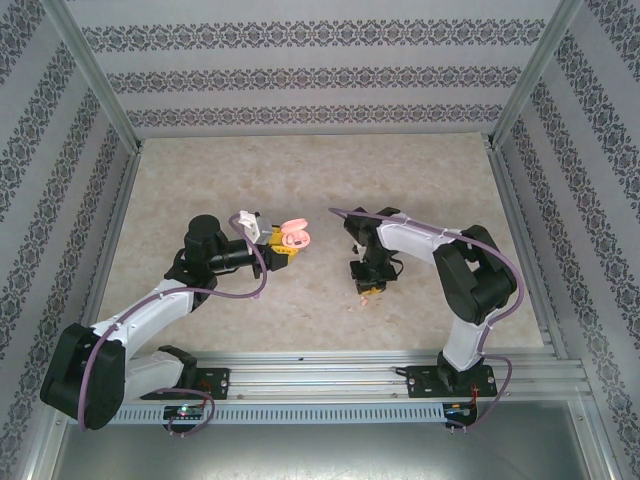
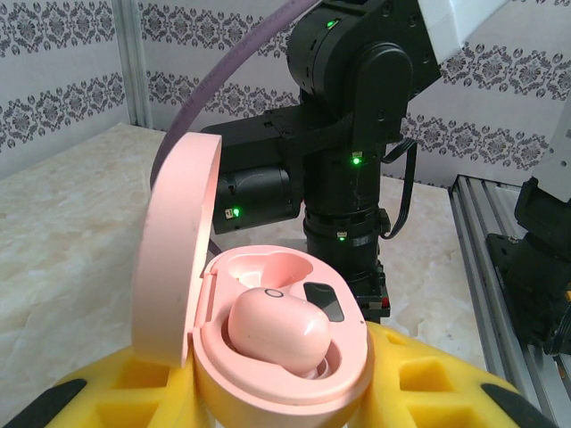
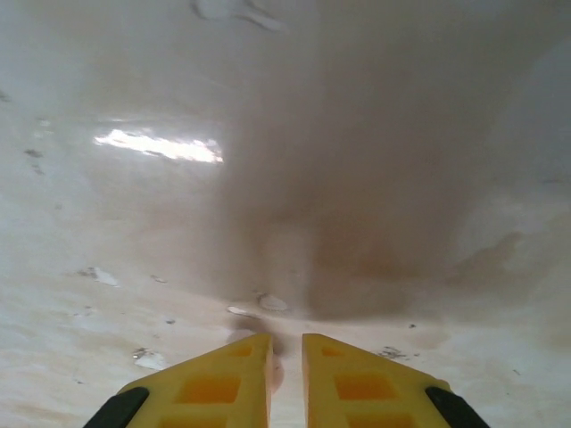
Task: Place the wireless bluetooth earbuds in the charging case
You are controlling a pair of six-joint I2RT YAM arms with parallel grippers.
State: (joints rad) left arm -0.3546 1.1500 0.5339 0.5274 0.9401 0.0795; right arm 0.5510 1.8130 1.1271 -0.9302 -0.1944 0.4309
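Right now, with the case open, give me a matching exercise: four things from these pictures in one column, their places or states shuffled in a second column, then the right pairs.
Things
1. case lid
2. pale pink earbud
3. left gripper
4. right gripper

Places or states
A. shut, tips pointing down at the table
B. seated in the charging case
C. swung up, standing open
D. shut on the charging case, holding it off the table

Pairs: 1-C, 2-B, 3-D, 4-A
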